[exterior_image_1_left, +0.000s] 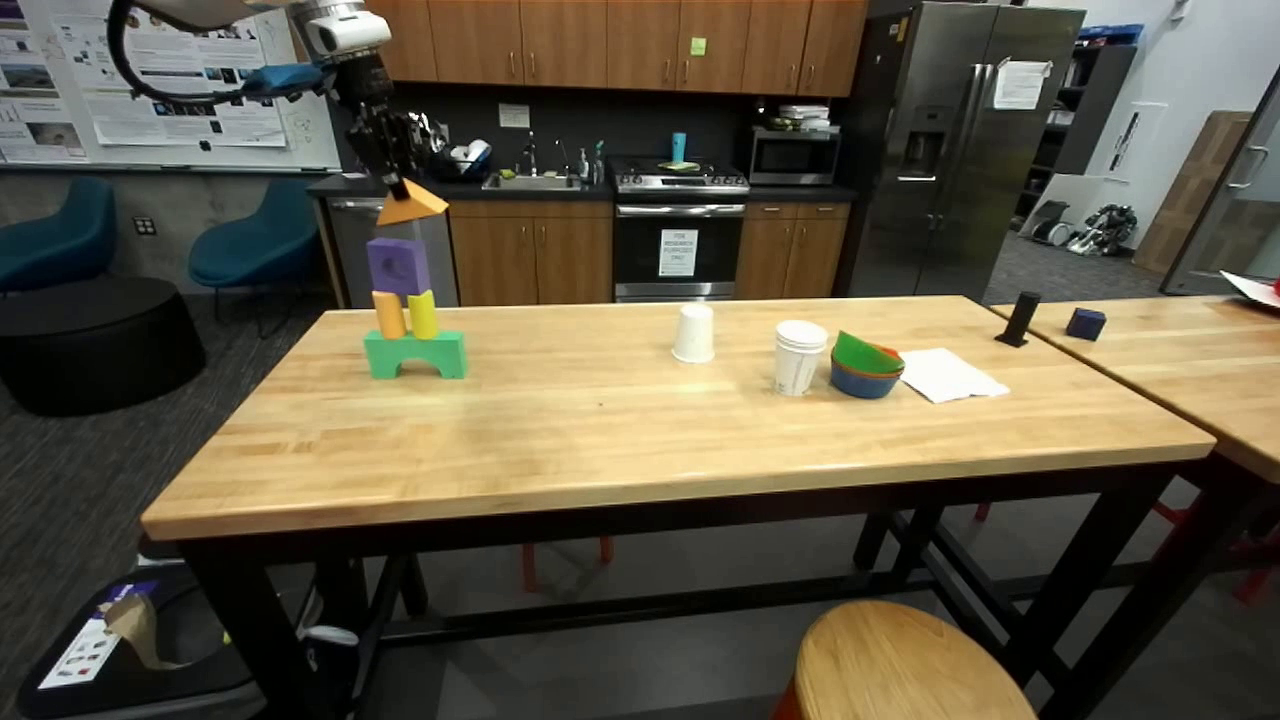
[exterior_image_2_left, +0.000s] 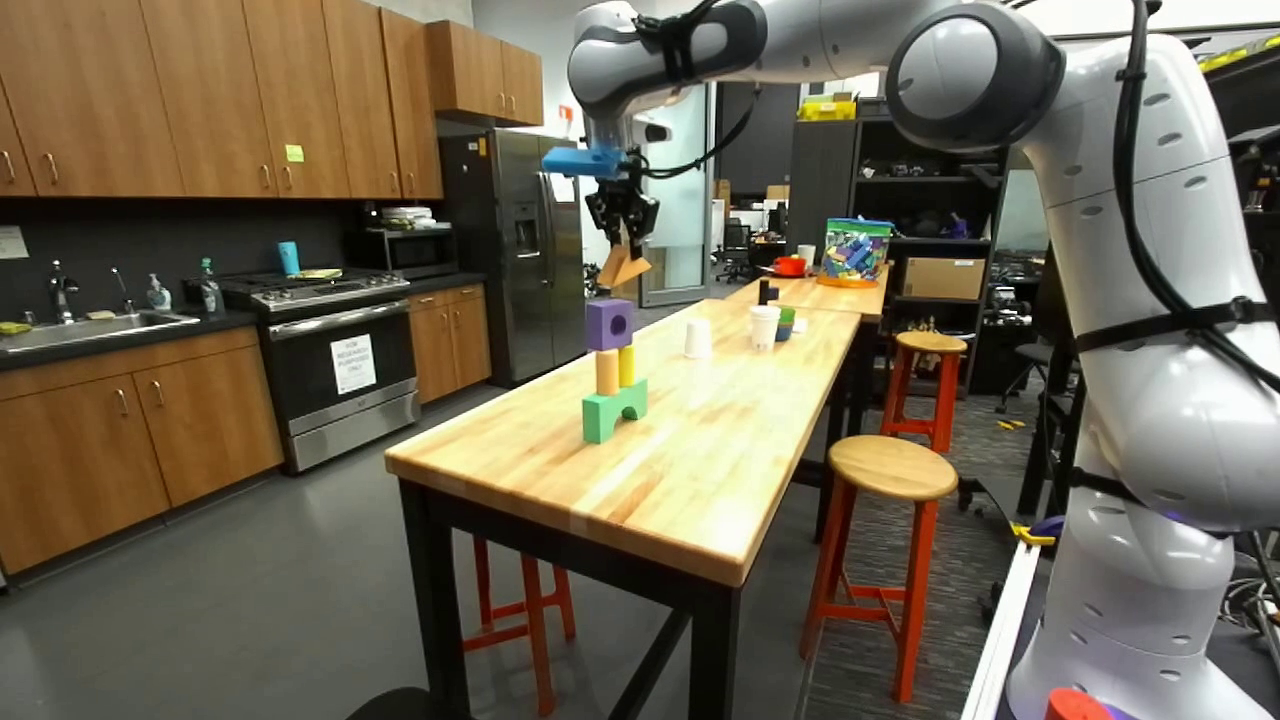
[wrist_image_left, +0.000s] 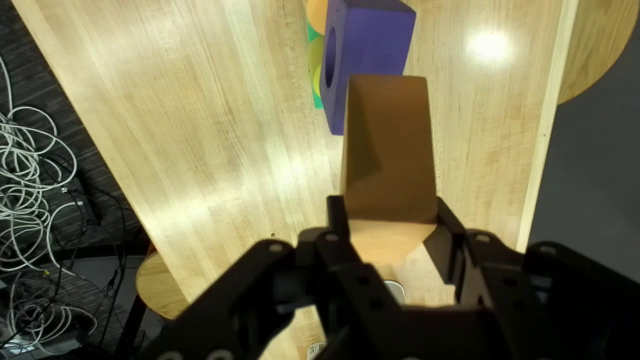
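Wrist view shows my jaws clamped on the orange wedge (wrist_image_left: 390, 150), pinched between them, with the purple block (wrist_image_left: 375, 55) below them; I judge it light and fairly firm, best held across its flat ends.

Above the purple block (wrist_image_left: 367, 55), a narrow gap — then the orange wedge (exterior_image_1_left: 412, 206) in the gripper (wrist_image_left: 392, 219). Below it, the orange pillar (exterior_image_1_left: 389, 314), yellow pillar (exterior_image_1_left: 423, 314) and green arch (exterior_image_1_left: 415, 347) bar passage; beside it — open room over the surface (exterior_image_1_left: 560, 440) to the white cup (exterior_image_1_left: 694, 335).
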